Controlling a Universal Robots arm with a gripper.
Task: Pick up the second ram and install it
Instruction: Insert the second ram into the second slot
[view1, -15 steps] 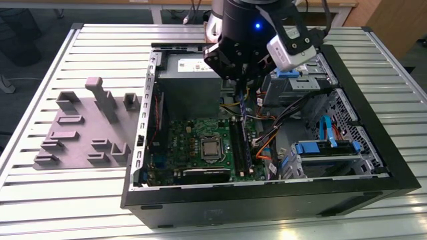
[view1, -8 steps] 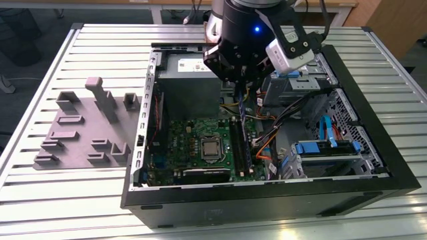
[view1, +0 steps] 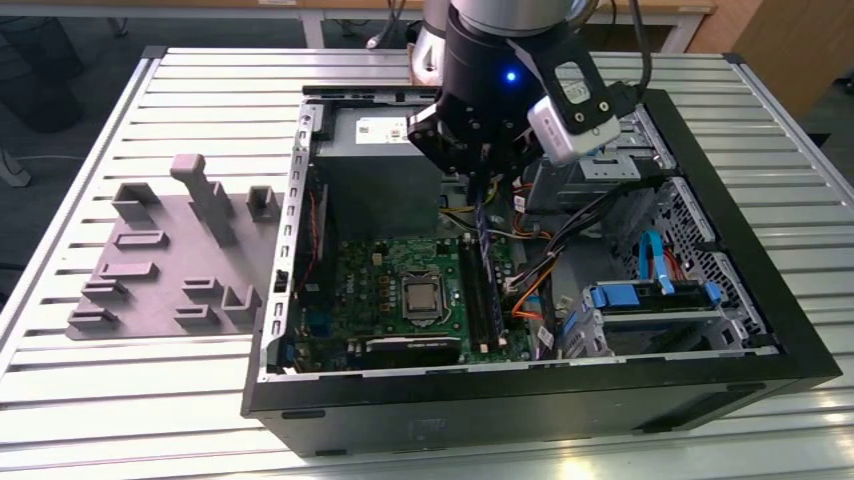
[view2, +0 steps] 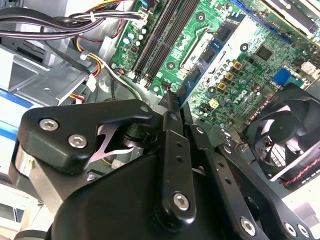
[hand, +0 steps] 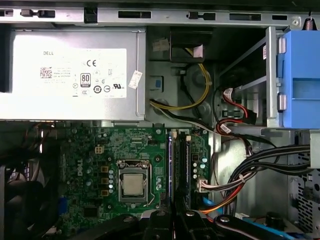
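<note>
My gripper (view1: 474, 178) hangs inside the open computer case (view1: 747, 330), above the motherboard (view1: 387, 290). Its black fingers (view2: 172, 150) are pressed together on a thin dark strip seen edge-on, the second ram (view1: 473, 210). The strip pokes out past the fingertips in both wrist views (view2: 168, 94) (hand: 174, 207). It points down towards the long black memory slots (hand: 172, 165) (view2: 160, 35) beside the processor socket (hand: 134, 182). The ram is still above the slots and not touching them.
A grey fixture plate (view1: 174, 260) with upright blocks lies on the slatted table at the exterior view's left. Inside the case are the power supply (hand: 75, 75), bundled cables (hand: 250, 170), a blue drive cage (view1: 654, 300) and a fan (view2: 285, 135).
</note>
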